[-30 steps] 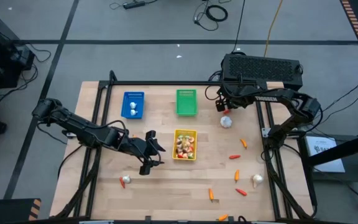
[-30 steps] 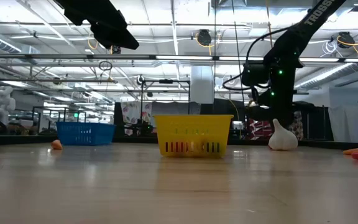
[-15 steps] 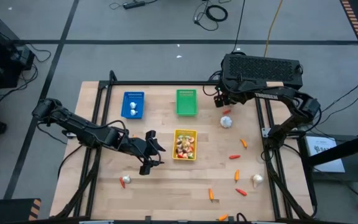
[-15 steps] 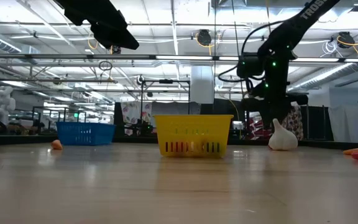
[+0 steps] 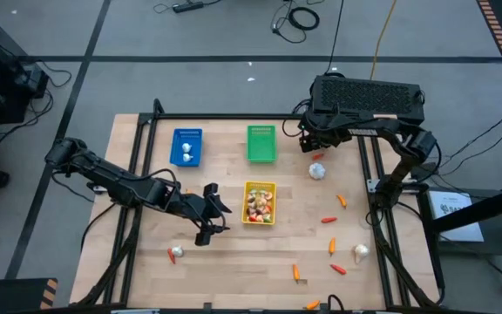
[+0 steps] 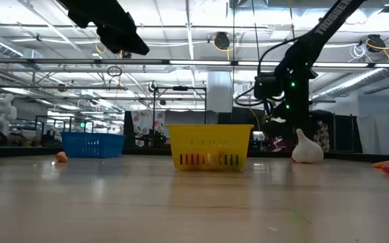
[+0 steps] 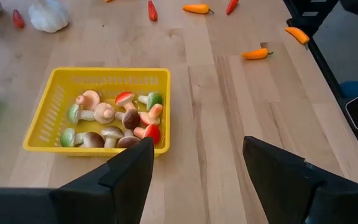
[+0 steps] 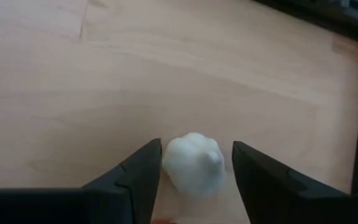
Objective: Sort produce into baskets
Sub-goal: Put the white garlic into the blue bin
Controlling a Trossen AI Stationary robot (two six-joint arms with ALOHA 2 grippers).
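The right gripper [image 5: 314, 148] is hovering near the table's far edge, between the green basket [image 5: 261, 143] and the frame rail, with its fingers [image 8: 135, 180] standing apart around nothing. Seen from its wrist, a white garlic bulb [image 8: 194, 163] is lying on the bare wood below, framed between the two fingers but not touched by them. In the overhead view this bulb [image 5: 318, 171] is hidden under the gripper, with a small red piece [image 5: 319, 157] beside it.

The bulb looks like a light, rigid plastic toy, rounded and smooth, so it is likely to roll or squirt sideways if pinched off-centre. The safest hold appears to be across its widest part, low on the body and not at the tapered tip.

The left gripper [image 5: 209, 215] is waiting just beside the yellow basket [image 5: 245, 190], its fingers [image 7: 129, 174] spread and empty. That basket is holding toy mushrooms [image 7: 114, 118], while the blue basket [image 5: 186, 135] is already holding white bulbs [image 5: 186, 153]. More bulbs and orange peppers [image 5: 342, 201] are lying scattered on the table [image 5: 234, 262].
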